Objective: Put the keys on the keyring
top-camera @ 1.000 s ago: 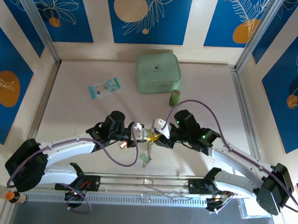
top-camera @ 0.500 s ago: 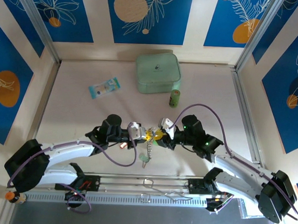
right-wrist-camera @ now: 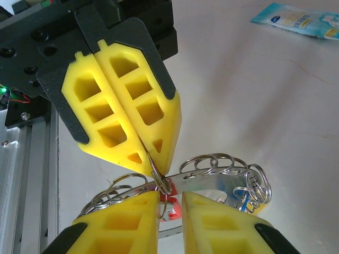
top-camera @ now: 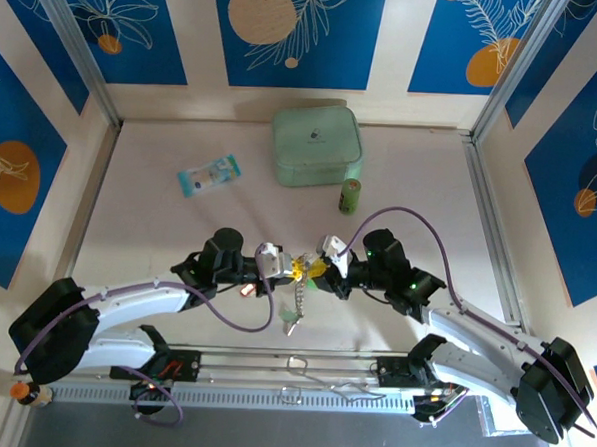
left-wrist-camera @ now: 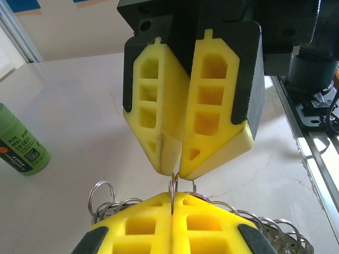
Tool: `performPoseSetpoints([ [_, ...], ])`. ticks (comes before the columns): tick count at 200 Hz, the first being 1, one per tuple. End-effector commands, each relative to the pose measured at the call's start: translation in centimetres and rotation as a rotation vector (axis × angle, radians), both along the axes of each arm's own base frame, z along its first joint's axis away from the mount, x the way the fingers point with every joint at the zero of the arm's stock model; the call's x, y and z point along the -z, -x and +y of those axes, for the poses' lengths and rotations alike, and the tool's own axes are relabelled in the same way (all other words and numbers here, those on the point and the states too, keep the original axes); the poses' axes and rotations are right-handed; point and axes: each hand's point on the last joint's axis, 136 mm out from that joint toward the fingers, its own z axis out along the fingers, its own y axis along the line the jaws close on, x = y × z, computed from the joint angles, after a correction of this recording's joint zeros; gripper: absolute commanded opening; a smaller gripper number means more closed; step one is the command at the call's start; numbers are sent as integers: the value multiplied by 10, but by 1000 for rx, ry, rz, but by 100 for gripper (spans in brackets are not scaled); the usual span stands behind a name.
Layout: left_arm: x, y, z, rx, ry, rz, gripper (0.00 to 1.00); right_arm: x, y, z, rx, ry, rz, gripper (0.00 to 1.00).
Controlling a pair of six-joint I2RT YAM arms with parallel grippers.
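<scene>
Pale table (top-camera: pixel 148 231) — keyring (right-wrist-camera: pixel 214 161) pinched in left gripper (right-wrist-camera: pixel 152 165).

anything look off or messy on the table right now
Nothing looks spilled or broken. The one untidy spot is the keyring: pinched by the shut left gripper, it is a tangle of overlapping loops bunched against the right gripper rather than one clear ring.

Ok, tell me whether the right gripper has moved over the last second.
Yes. In the top view the right gripper has drawn slightly to the right, while the green bottle stays put.
</scene>
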Motion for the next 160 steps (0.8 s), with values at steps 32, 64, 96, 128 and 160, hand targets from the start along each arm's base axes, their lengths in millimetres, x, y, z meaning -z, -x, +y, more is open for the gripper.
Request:
performPoseSetpoints([
  [32,-10,3,-2,17,36,-29,0,3,3,2,-21,-9,24,16],
  [64,-11,3,-2,18,39,-29,0,5,4,1,-24,2,22,11],
  [96,-11,4,-2,21,41,-30,0,6,5,1,-33,12,28,2],
  [128,-12,4,-2,21,43,-31,0,7,5,0,-35,24,24,0],
  [160,-12,4,-2,24,47,-31,0,5,2,-1,-24,34,3,0],
])
